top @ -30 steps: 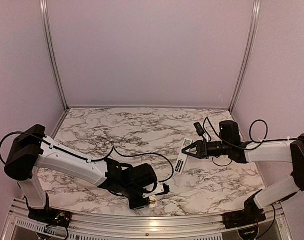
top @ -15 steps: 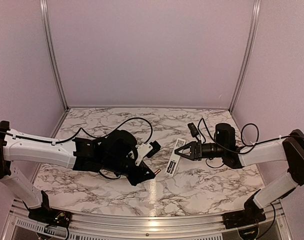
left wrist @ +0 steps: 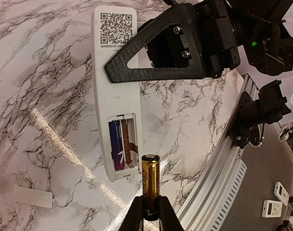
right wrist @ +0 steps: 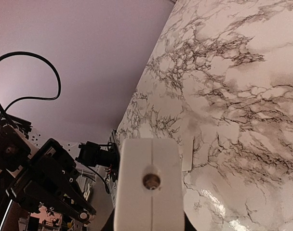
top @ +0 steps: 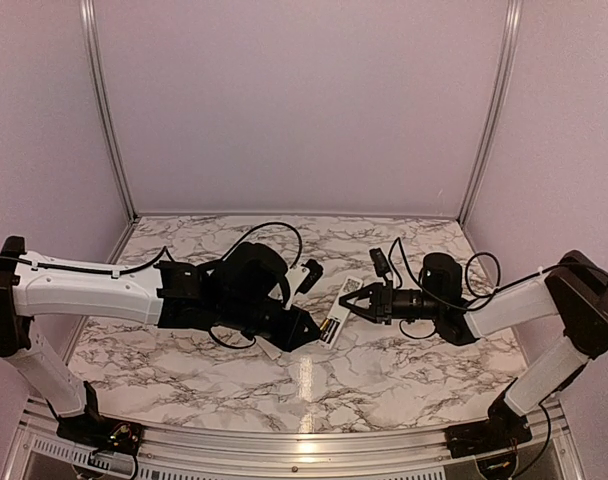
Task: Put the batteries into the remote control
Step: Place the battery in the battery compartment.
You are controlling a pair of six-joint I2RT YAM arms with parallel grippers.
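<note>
My right gripper is shut on the remote control, a slim white bar held above the table with its back up. A QR label shows near the gripped end. Its recessed compartment is open, with a dark purple battery lying in the left slot and the right slot bare. My left gripper is shut on the base of a shiny golden battery, whose tip sits just off the remote's open end. In the right wrist view the remote shows end-on and hides my right gripper's fingers.
A small flat white rectangle lies on the marble table beside the remote; it also shows in the right wrist view. The aluminium rail of the table's near edge runs close by. Cables loop over both arms.
My left arm has swung from the near edge up and right, carrying the golden battery to the remote. My right arm has brought the remote leftward toward the table's middle.
</note>
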